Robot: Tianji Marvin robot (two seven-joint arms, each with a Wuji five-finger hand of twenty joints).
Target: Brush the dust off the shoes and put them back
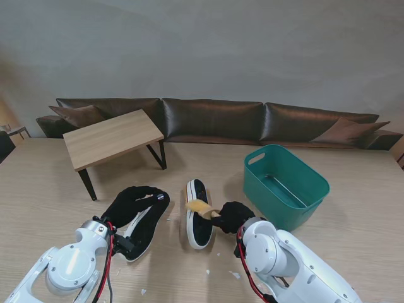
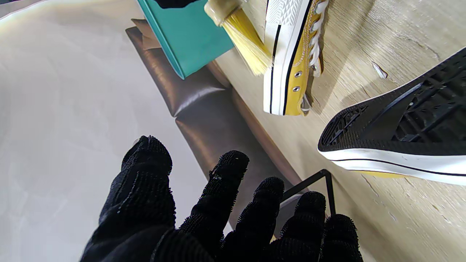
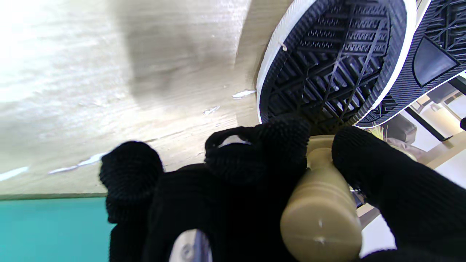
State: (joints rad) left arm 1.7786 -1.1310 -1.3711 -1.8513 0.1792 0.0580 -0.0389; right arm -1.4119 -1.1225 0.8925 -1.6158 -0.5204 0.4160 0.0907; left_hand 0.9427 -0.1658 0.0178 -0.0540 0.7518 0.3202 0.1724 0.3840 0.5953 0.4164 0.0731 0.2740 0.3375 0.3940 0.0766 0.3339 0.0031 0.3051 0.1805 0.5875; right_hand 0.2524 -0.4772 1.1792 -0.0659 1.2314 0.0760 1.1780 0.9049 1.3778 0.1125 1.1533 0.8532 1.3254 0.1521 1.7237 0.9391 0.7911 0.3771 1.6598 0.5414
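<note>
Two upturned shoes (image 1: 198, 214), brush (image 1: 201, 207) clasped in right hand (image 1: 231, 216); left hand (image 1: 134, 201) spread beside them.

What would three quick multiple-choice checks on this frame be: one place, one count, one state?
1. Where is the teal basket?
A. To the right of the shoes
B. On the small wooden table
C. Between the two shoes

2. How many shoes are on the table?
A. One
B. Two
C. Three

3. What is the right hand doing?
A. Open, holding nothing
B. Gripping the brush
C. Holding a shoe

Answers:
1 A: the stand view shows it right of both sneakers.
2 B: left sneaker and right sneaker, both sole up.
3 B: its fingers wrap the brush handle, bristles at the right sneaker.
</note>
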